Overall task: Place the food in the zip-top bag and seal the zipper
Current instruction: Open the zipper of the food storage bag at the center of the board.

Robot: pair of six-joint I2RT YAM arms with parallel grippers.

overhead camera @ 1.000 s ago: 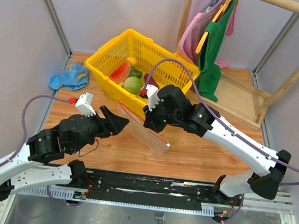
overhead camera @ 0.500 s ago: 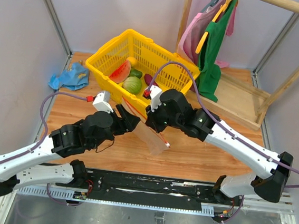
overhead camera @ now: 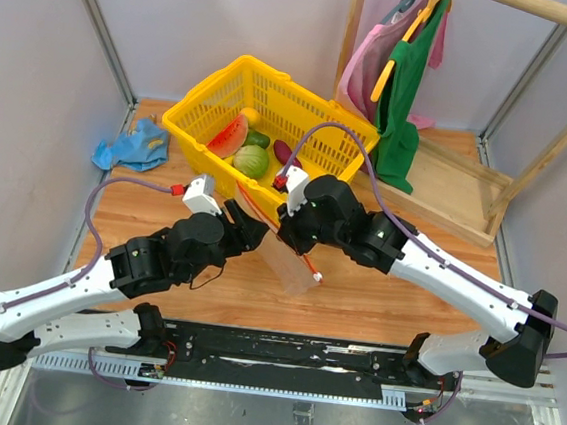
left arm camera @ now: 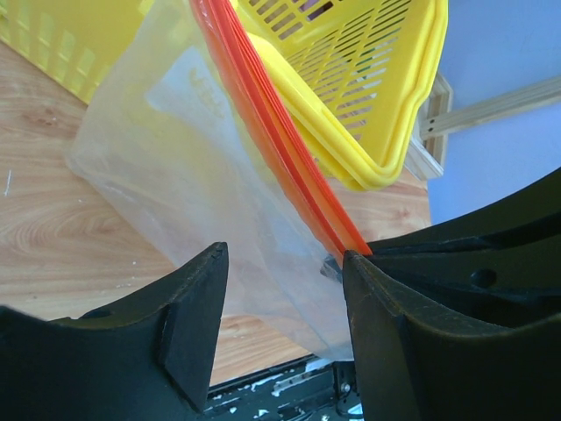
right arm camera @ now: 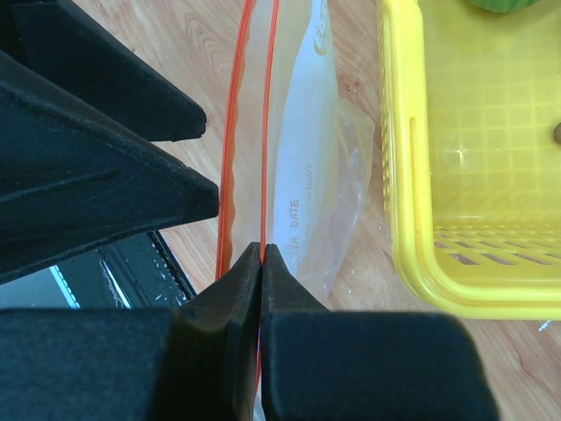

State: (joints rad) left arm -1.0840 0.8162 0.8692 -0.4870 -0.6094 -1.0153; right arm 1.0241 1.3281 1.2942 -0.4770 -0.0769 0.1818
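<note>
The clear zip-top bag (overhead camera: 289,263) hangs from my right gripper in front of the yellow basket (overhead camera: 276,83). Its red-orange zipper (overhead camera: 246,201) is parted, showing as two strips in the right wrist view (right arm camera: 270,105). My right gripper (overhead camera: 283,239) is shut on one zipper strip (right arm camera: 261,250). My left gripper (overhead camera: 257,232) is open, its jaws both on the left side of the bag, close to the zipper (left arm camera: 263,114). The food lies in the basket: watermelon wedge (overhead camera: 229,134), striped green melon (overhead camera: 251,161), purple piece (overhead camera: 282,152), small green piece (overhead camera: 258,140) and yellow-orange fruit (overhead camera: 250,116).
The basket's wall is close behind the bag (left arm camera: 377,105) (right arm camera: 491,175). A blue cloth (overhead camera: 134,145) lies at the back left. Clothes (overhead camera: 407,74) hang on a wooden rack with a wooden base (overhead camera: 457,189) at the back right.
My left gripper has moved forward and to the right, up to the bag, and is now beside its top edge. My right gripper keeps its hold on the zipper, shifted slightly back.
</note>
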